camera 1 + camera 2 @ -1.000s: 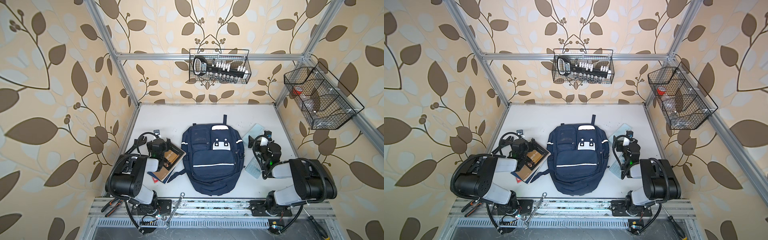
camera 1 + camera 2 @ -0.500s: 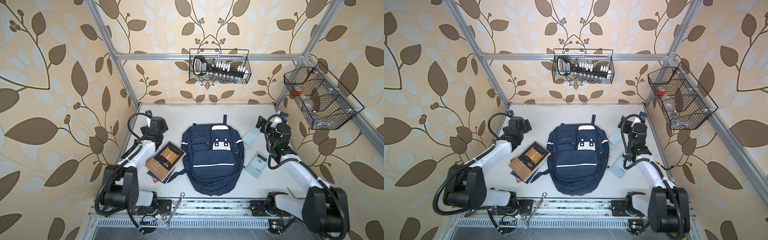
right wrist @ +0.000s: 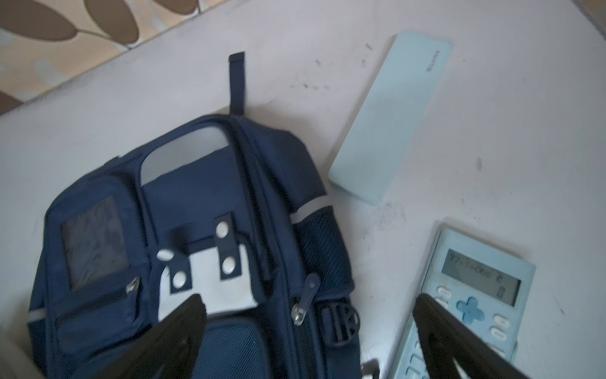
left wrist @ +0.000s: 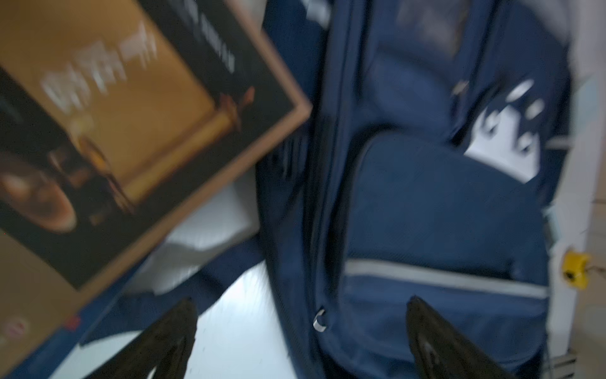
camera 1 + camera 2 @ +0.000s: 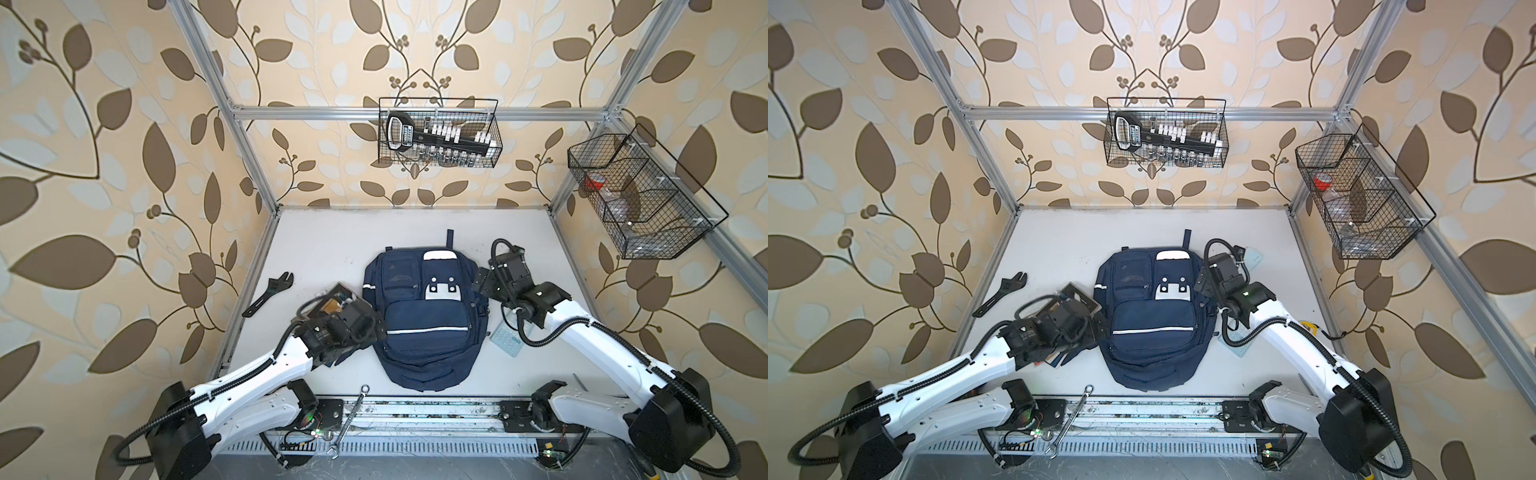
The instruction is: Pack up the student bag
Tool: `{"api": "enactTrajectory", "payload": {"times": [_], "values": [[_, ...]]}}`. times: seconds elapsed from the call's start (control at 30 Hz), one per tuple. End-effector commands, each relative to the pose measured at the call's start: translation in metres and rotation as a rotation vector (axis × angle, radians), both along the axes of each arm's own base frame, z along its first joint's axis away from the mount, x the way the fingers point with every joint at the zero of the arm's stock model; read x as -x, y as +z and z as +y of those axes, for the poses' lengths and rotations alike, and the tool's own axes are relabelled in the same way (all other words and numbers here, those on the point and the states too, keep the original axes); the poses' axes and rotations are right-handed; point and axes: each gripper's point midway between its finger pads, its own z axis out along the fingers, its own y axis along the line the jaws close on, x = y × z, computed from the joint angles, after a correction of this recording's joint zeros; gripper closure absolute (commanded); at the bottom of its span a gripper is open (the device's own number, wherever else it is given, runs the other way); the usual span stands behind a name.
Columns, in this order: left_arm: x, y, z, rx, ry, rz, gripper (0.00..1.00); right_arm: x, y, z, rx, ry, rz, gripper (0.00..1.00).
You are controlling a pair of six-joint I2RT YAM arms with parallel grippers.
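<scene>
The student bag (image 5: 428, 332) (image 5: 1152, 332) is a navy backpack lying flat, front side up, in the middle of the white table, zips shut. My left gripper (image 5: 376, 326) (image 4: 301, 305) is open at the bag's left edge, straddling a side zip pull (image 4: 319, 320) and holding nothing. My right gripper (image 5: 482, 282) (image 3: 310, 300) is open at the bag's upper right side, over another zip pull (image 3: 305, 302). A brown and black book (image 5: 332, 297) (image 4: 114, 131) lies left of the bag, partly under my left arm. A pale blue calculator (image 3: 475, 285) and a pale blue case (image 3: 390, 121) lie to the right.
A black adjustable wrench (image 5: 270, 293) lies by the left wall. A steel spanner (image 5: 349, 419) rests on the front rail. Wire baskets hang on the back wall (image 5: 438, 133) and the right wall (image 5: 640, 195). A small yellow object (image 5: 1308, 326) sits near the right edge.
Both arms rose from folded at the front, reached toward the back corners, then came in to the bag's two sides. Both grippers stayed open.
</scene>
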Motion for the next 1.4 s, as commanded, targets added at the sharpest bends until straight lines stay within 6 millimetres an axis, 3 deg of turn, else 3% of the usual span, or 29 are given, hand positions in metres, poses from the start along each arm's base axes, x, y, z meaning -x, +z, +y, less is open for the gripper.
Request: {"api": "enactTrajectory", "payload": {"times": [0.0, 0.17, 0.3, 0.43, 0.53, 0.63, 0.77, 0.93, 1.07, 1.13, 1.27, 1.37], "values": [[0.012, 0.003, -0.029, 0.096, 0.073, 0.063, 0.01, 0.031, -0.004, -0.008, 0.042, -0.039, 0.027, 0.01], [0.011, -0.015, -0.065, 0.104, 0.029, 0.12, 0.01, 0.049, -0.031, 0.027, -0.09, 0.153, 0.119, 0.02], [0.0, -0.014, -0.072, 0.093, 0.048, 0.097, 0.01, 0.052, -0.05, 0.033, -0.082, 0.163, 0.209, 0.01], [-0.006, -0.012, -0.081, 0.098, 0.035, 0.092, 0.01, 0.051, -0.054, 0.042, -0.092, 0.185, 0.246, 0.03], [-0.011, -0.017, -0.073, 0.055, 0.07, 0.124, 0.04, 0.053, -0.059, 0.051, -0.122, 0.215, 0.273, 0.08], [-0.025, -0.03, -0.061, 0.064, 0.144, 0.165, 0.12, 0.057, -0.068, 0.055, -0.14, 0.227, 0.307, 0.16], [-0.06, -0.039, -0.057, 0.063, 0.168, 0.207, 0.36, 0.068, -0.078, 0.064, -0.207, 0.245, 0.335, 0.26], [-0.096, -0.024, -0.059, 0.019, 0.162, 0.182, 0.64, 0.077, -0.083, 0.066, -0.217, 0.252, 0.341, 0.29], [-0.122, -0.019, -0.034, -0.019, 0.258, 0.18, 0.84, 0.078, -0.092, 0.068, -0.208, 0.267, 0.36, 0.3], [-0.137, -0.021, -0.02, -0.019, 0.316, 0.185, 0.98, 0.075, -0.098, 0.074, -0.212, 0.282, 0.368, 0.35], [-0.163, -0.022, -0.001, 0.003, 0.373, 0.223, 1.0, 0.062, -0.098, 0.105, -0.299, 0.354, 0.352, 0.43], [-0.168, -0.007, 0.0, -0.007, 0.347, 0.188, 0.97, 0.046, -0.094, 0.126, -0.331, 0.391, 0.329, 0.43]]}}
